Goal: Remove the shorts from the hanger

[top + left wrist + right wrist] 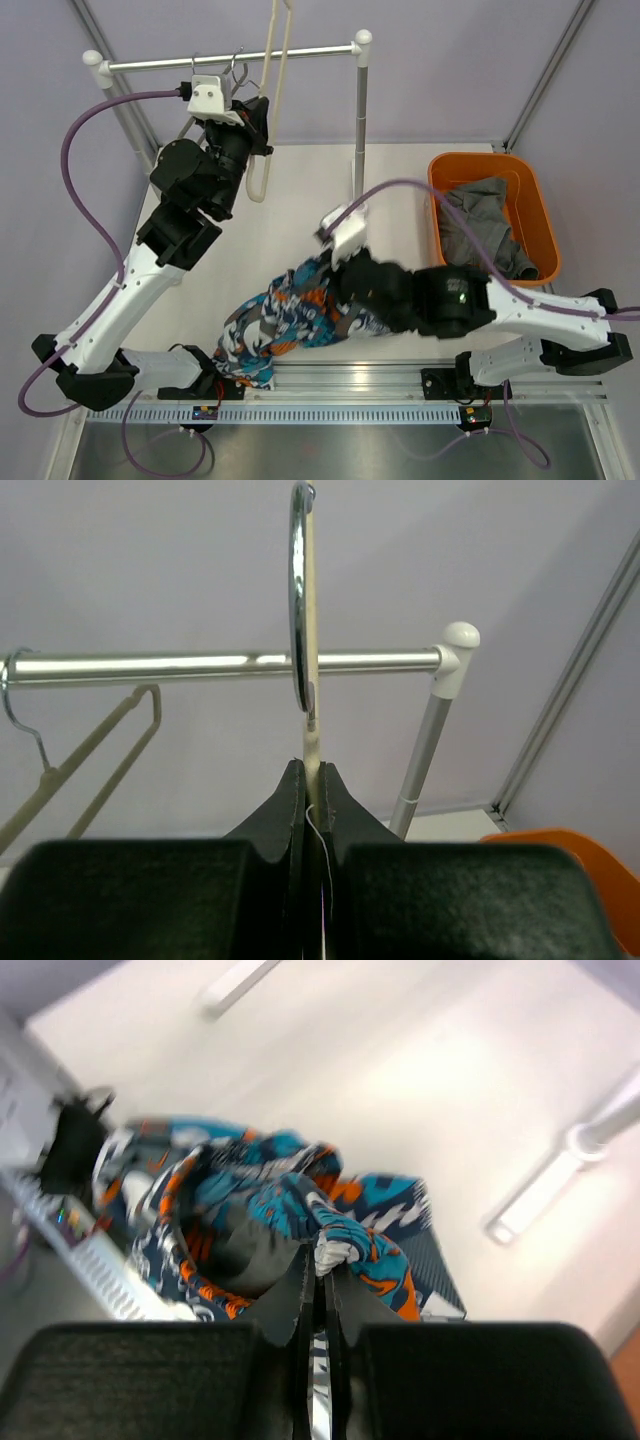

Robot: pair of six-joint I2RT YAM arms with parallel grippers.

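Left fingers clamped on hanger; right fingers pinching shorts, held above table.

Two hangers, one shorts, one bin

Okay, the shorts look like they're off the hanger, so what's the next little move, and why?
Probably open the right claw and let go. The shorts hang from it above the table, clear of the hanger, which the left claw holds up by the rail. Nothing seems left to pull.
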